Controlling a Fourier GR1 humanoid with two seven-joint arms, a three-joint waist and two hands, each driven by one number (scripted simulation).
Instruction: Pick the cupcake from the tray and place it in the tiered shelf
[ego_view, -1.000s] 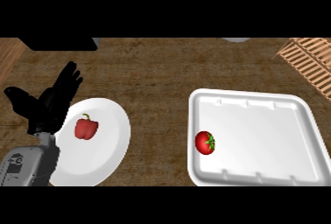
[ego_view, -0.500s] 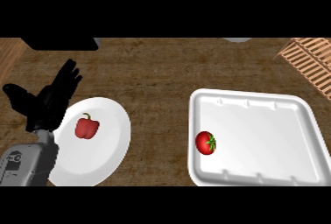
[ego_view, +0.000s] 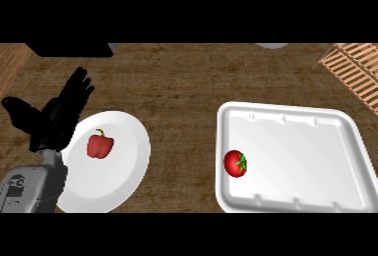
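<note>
No cupcake shows in the head view. A white tray (ego_view: 295, 160) lies on the right of the counter with a red tomato (ego_view: 236, 163) near its left wall. The wooden slatted shelf (ego_view: 356, 70) juts in at the upper right corner. My left hand (ego_view: 53, 114) is at the far left, open with fingers straight and pointing up, holding nothing, just beside the rim of a white plate (ego_view: 118, 175). My right hand is out of view.
A red bell pepper (ego_view: 100, 145) rests on the white plate. A dark object (ego_view: 70, 49) sits at the upper left edge and a pale round item (ego_view: 273, 45) at the top. Brown wooden counter (ego_view: 184, 95) spreads between plate and tray.
</note>
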